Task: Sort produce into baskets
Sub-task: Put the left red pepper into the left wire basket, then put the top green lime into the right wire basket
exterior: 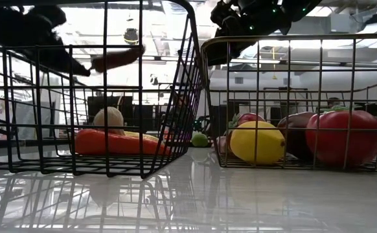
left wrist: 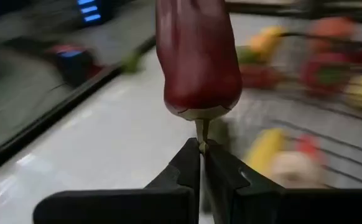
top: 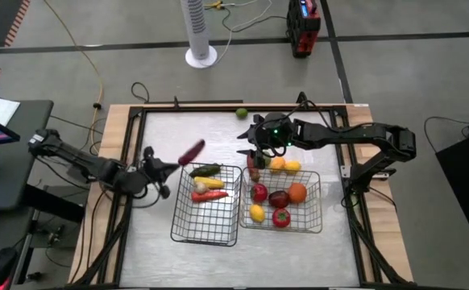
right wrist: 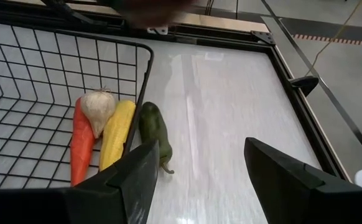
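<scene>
Left gripper (left wrist: 201, 149) pinching maroon veg (top: 191, 151) by stem above left basket (top: 206, 236); right gripper (right wrist: 199, 171) spread wide nr right basket (top: 283, 226).

Robotics lab — framed table (top: 242, 242), floor cables (top: 81, 48), tower fan (top: 200, 32), concrete floor

Both arms are dark, near-black, built of slim jointed links, and the right arm (top: 355, 137) carries a cluster of small green lights near its wrist at about the 12 o'clock side of the table. The left gripper (left wrist: 201, 155) has two matte black fingers tapering to narrow wedge tips over a broad flat black base. The right gripper (right wrist: 199, 171) shows two wide, blunt black fingers with squared, angular edges.
</scene>
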Action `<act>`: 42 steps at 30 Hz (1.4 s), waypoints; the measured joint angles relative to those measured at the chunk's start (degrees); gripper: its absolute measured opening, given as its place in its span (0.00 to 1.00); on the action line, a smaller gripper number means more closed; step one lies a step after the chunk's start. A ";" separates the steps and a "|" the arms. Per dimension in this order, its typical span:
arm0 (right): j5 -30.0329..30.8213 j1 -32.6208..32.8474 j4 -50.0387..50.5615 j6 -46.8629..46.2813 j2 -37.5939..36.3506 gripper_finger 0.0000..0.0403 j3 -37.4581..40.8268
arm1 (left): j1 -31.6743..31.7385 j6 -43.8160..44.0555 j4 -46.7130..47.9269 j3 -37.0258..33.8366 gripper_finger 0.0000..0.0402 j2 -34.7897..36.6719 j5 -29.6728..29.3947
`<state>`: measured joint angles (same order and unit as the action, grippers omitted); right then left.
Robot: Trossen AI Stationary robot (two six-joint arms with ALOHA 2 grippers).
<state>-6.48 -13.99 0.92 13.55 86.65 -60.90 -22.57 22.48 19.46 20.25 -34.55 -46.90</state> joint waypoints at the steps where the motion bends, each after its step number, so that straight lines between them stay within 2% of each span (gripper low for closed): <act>1: 0.00 -0.03 -0.01 -0.01 0.00 0.66 0.00 | -0.68 -1.94 -1.59 0.00 0.00 0.44 2.30; 5: 0.04 -0.05 -0.07 -0.01 0.00 0.66 0.00 | -2.71 -5.82 -4.33 0.00 0.00 1.36 10.54; 10: 0.04 -0.03 -0.32 -0.01 0.00 0.66 0.00 | -3.61 -5.75 -4.16 0.00 0.02 1.14 15.95; 16: 0.04 -0.03 -0.77 -0.03 0.00 0.66 -0.01 | -3.64 -4.22 -4.00 0.00 0.18 1.14 16.41; 19: 0.04 -0.03 -0.75 -0.43 0.00 0.66 -0.02 | -3.54 -2.76 -3.83 0.06 0.29 1.18 14.85; 22: 0.08 -0.16 -0.47 -0.86 0.00 0.66 -0.02 | -2.42 -0.62 -3.67 1.66 0.36 1.18 11.65; 28: 0.31 -3.34 -0.84 -2.20 0.01 0.66 -0.02 | 4.30 3.01 -0.48 6.85 0.38 1.18 8.86; 35: 0.72 -11.06 -8.95 -7.11 6.48 0.66 -0.97 | 15.80 -3.87 -2.89 6.79 0.33 1.18 7.33; 42: 0.74 -17.52 -1.04 -4.56 16.98 0.66 -9.73 | 25.95 -12.88 -11.83 6.67 0.31 0.80 13.74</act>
<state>-5.74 -31.51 -0.12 8.99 103.63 -70.63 3.38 9.60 7.63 26.92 -33.75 -33.16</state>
